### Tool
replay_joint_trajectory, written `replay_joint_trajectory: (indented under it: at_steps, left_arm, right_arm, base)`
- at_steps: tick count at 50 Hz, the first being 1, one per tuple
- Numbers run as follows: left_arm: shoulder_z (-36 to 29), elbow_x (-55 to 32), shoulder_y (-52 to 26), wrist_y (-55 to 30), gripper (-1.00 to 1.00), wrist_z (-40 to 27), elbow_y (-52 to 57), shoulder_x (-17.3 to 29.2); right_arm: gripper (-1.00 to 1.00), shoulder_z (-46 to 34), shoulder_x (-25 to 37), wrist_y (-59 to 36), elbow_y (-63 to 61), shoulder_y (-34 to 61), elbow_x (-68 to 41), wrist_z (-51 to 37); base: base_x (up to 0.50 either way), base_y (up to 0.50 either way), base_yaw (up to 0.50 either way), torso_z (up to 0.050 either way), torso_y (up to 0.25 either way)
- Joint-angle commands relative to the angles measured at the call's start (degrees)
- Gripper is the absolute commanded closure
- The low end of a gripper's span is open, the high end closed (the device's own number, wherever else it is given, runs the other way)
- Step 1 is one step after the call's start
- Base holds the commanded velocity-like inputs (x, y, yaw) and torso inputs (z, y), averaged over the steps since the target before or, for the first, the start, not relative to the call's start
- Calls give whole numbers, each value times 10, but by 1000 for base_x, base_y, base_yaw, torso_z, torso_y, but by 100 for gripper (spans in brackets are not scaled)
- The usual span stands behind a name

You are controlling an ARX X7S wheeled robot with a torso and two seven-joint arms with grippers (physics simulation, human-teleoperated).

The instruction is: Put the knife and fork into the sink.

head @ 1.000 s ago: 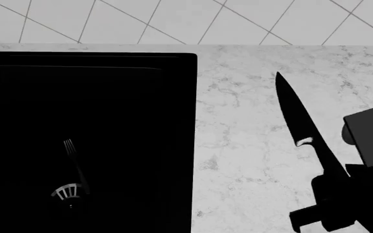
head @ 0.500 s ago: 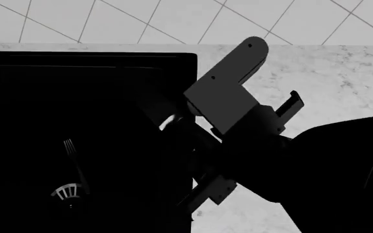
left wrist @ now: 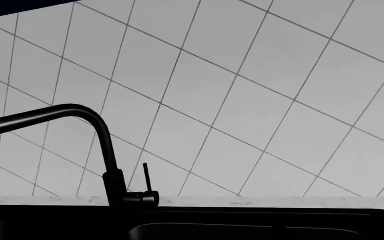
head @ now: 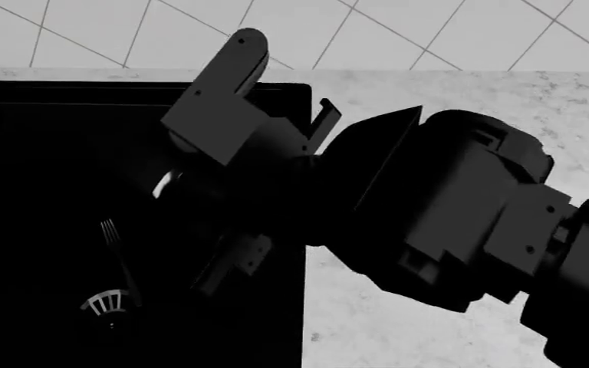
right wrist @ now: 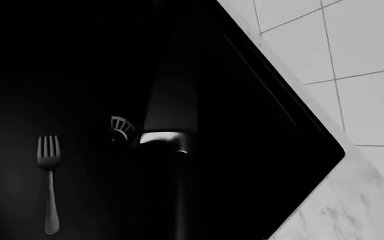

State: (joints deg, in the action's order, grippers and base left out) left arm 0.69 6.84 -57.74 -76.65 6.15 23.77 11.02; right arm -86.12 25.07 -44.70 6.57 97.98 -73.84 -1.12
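The black knife (right wrist: 172,100) hangs over the sink (right wrist: 279,125), blade pointing ahead past the silver drain strainer (right wrist: 120,128). Its handle runs back into my right gripper (head: 225,231), which is shut on it. In the head view only a glint of the knife (head: 163,184) shows against the dark sink (head: 151,88). A silver fork (right wrist: 48,185) lies flat on the basin floor beside the strainer, and the head view shows the same fork (head: 116,253) there. My left gripper is out of view.
White marble counter (head: 397,330) runs along the sink's right side, with a tiled wall behind. A tall black faucet (left wrist: 105,160) rises at the sink's rim (left wrist: 245,215). My bulky right arm (head: 459,207) reaches across the counter.
My right arm has swung left, carrying the knife from above the counter to over the sink. The fork in the basin has not moved.
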Motion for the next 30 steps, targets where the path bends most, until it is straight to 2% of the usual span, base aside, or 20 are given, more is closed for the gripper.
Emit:
replay_joint_trajectory:
  at_steps: [1,18,22,30]
  left_arm:
    - [-1,-2,-2,0,-100,-2,-2,0]
    - [1,-7,-2,5,-100,-5,-7,-1]
    - [0,-8,-1,10,-100,-5,-12,-3]
    - [3,-11,3,19,-100,-8,-20,-5]
  right_arm:
    - [100,-26,-90,27,103,-5,81,80]
    - [100,-83,-186,56,217,-31,152,151]
    - [100,-92,-236,85,298,-52,178,172]
    - [100,-32,-251,76,285,-124,260,191]
  base:
    - [0,0,0,0,0]
    - [0,0,0,0,1]
    - [0,0,0,0,3]
    - [0,0,0,0,0]
